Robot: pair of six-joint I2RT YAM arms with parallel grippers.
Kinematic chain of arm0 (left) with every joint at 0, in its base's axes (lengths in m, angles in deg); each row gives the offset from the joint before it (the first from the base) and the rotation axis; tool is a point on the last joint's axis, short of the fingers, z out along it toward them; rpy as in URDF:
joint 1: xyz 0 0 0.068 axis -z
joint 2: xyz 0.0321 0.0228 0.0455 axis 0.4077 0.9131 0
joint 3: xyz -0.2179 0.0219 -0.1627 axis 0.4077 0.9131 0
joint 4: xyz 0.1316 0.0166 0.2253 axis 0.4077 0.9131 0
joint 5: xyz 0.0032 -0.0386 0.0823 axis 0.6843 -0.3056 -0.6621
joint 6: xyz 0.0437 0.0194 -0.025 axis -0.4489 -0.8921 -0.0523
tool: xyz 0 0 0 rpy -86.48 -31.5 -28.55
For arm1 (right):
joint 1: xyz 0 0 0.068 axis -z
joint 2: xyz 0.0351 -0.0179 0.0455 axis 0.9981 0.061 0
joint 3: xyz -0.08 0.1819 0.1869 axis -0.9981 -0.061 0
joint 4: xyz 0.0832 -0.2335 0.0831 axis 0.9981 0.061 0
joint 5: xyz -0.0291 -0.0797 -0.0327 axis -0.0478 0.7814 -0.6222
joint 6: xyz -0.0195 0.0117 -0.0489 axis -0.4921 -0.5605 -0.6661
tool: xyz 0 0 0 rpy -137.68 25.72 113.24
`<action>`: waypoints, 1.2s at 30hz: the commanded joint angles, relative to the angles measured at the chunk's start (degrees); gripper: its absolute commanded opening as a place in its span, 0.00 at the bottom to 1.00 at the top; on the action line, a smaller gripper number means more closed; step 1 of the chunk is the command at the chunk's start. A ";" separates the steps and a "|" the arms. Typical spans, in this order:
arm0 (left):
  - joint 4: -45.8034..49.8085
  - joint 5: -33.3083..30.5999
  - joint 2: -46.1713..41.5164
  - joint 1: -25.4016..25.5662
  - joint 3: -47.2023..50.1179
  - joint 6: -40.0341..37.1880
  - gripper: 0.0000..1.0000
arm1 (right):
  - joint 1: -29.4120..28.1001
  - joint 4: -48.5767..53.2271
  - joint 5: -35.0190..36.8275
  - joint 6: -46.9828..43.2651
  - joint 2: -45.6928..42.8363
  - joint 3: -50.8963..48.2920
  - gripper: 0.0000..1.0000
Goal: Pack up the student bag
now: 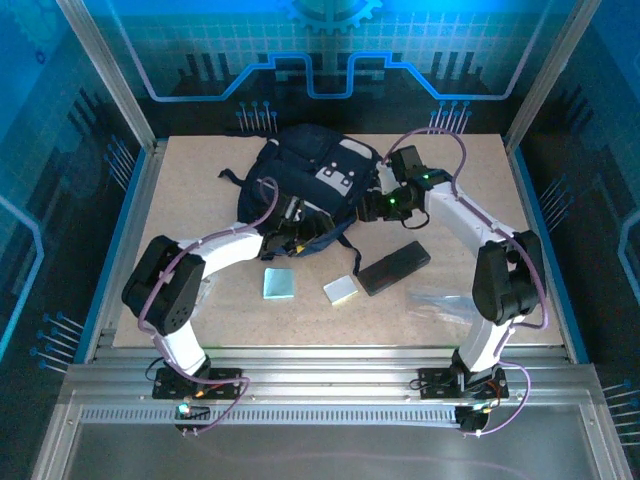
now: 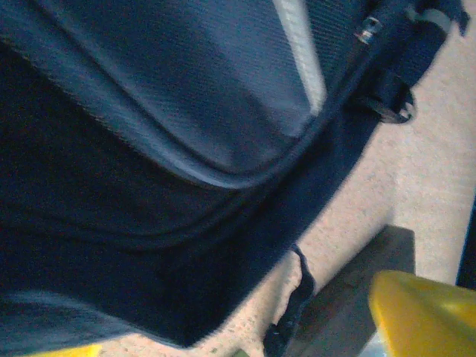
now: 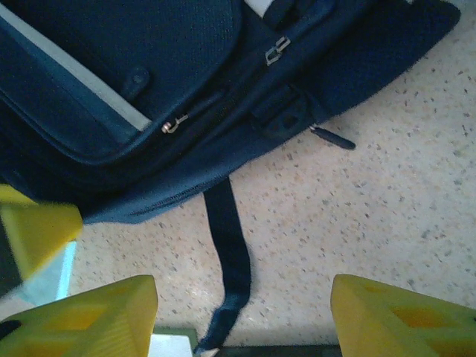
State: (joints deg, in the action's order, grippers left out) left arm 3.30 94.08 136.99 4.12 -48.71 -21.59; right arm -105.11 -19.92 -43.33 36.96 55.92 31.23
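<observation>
Tabletop of speckled beige board (image 1: pixel 200 210), blue-lit glass walls (image 1: pixel 460 50) — large navy fabric backpack (image 1: pixel 315 180) lay there; left gripper (image 2: pixel 230 335), right gripper (image 3: pixel 242 290) both gaped.

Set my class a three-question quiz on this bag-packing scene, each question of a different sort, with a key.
1. True or false: the black pencil case is inside the student bag.
2. The right gripper is: A) shut on a strap; B) open; C) shut on a zip pull.
3. Which loose item lies furthest left: pencil case, pale block or blue pad?
Key: 1 false, it lies on the table; 2 B; 3 blue pad.
</observation>
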 commanded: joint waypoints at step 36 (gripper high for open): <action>2.68 -5.69 0.19 -14.56 9.24 -10.08 0.19 | 0.13 -2.30 4.77 3.85 31.70 33.66 0.77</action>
State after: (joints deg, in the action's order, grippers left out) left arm 3.63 88.57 134.87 -10.39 -38.89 -29.89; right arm -105.97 -25.41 -40.40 43.96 83.96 59.84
